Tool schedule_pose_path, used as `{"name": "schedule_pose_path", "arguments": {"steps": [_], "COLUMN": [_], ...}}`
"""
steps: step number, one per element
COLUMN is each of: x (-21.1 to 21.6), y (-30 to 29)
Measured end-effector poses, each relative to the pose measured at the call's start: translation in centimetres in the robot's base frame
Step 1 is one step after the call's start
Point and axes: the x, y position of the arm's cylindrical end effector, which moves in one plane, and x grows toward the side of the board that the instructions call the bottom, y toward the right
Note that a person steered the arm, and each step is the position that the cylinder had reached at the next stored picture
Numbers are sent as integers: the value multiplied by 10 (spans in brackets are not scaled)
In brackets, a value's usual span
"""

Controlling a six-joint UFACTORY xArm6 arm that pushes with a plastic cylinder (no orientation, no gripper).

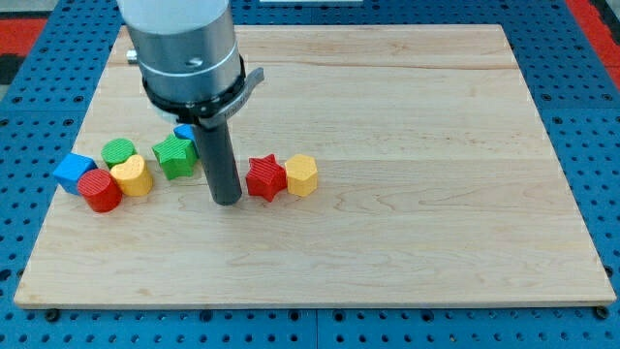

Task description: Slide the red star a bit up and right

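Observation:
The red star [265,177] lies on the wooden board [407,223], left of the middle. A yellow hexagon block [301,175] touches its right side. My tip [227,201] rests on the board just left of the red star and slightly below its centre, very close to it; I cannot tell if it touches.
A cluster sits at the view's left: green star [175,155], a blue block [184,133] partly hidden behind the rod, green round block [118,151], yellow heart block [131,176], red round block [99,190], blue cube [74,172]. Blue pegboard surrounds the board.

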Motion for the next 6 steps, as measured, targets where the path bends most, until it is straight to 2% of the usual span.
{"name": "schedule_pose_path", "arguments": {"steps": [2,5,6], "x": [0,-54,-54], "y": [14,44,44]}}
